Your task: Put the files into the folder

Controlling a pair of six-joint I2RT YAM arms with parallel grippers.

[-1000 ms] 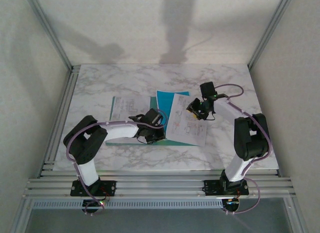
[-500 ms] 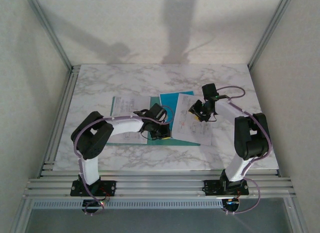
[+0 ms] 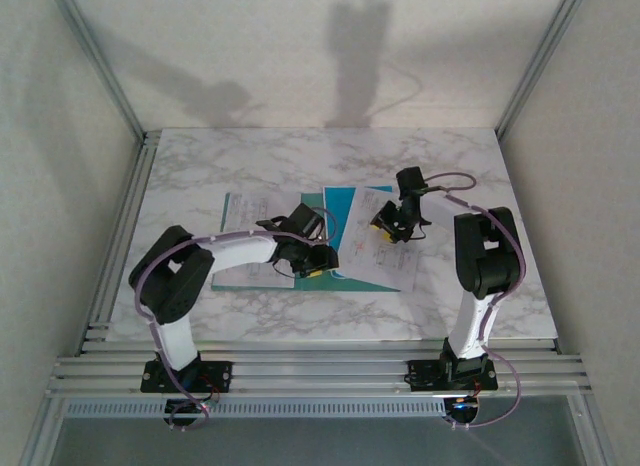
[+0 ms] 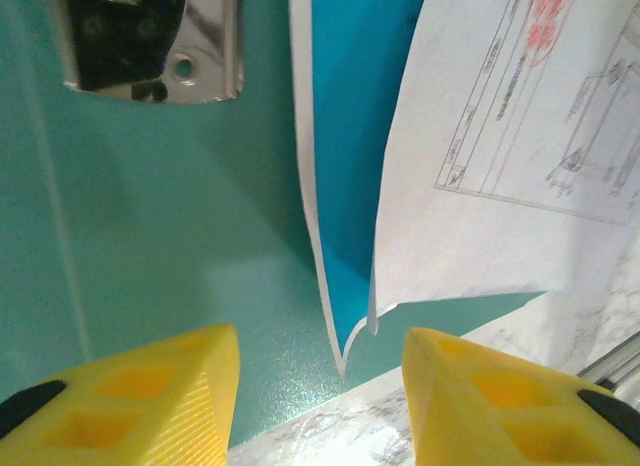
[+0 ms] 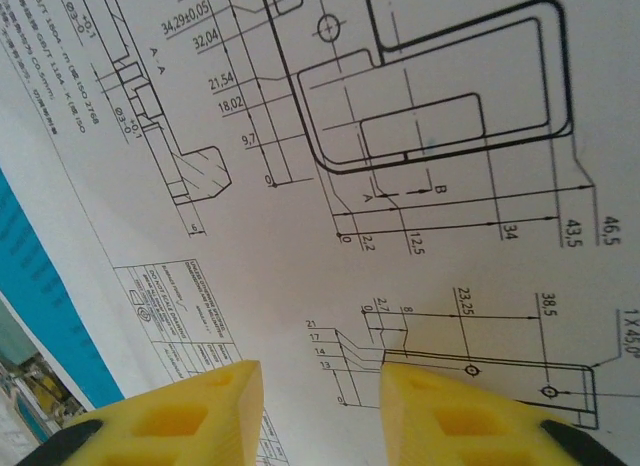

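The dark teal folder (image 4: 130, 236) lies open on the marble, its metal clip (image 4: 150, 36) near the middle. In the top view the folder (image 3: 340, 278) is mostly covered by files: a white sheet (image 3: 250, 236) on the left, a cyan sheet (image 3: 338, 208) and a printed white sheet (image 3: 378, 254) on the right. My left gripper (image 4: 320, 386) is open just above the folder's near edge. The near corners of the cyan sheet (image 4: 350, 166) and the white sheet (image 4: 470, 186) curl up ahead of its fingers, untouched. My right gripper (image 5: 320, 401) is open, its fingertips close over the drawing sheet (image 5: 400, 136).
Marble tabletop (image 3: 300, 156) stretches behind the papers and to their right (image 3: 470, 266). Aluminium frame rails (image 3: 300, 371) run along the near edge and the left side. White walls enclose the table on three sides.
My left gripper has risen slightly above the folder's near edge and its jaws have parted. My right gripper has moved lower over the drawing sheet.
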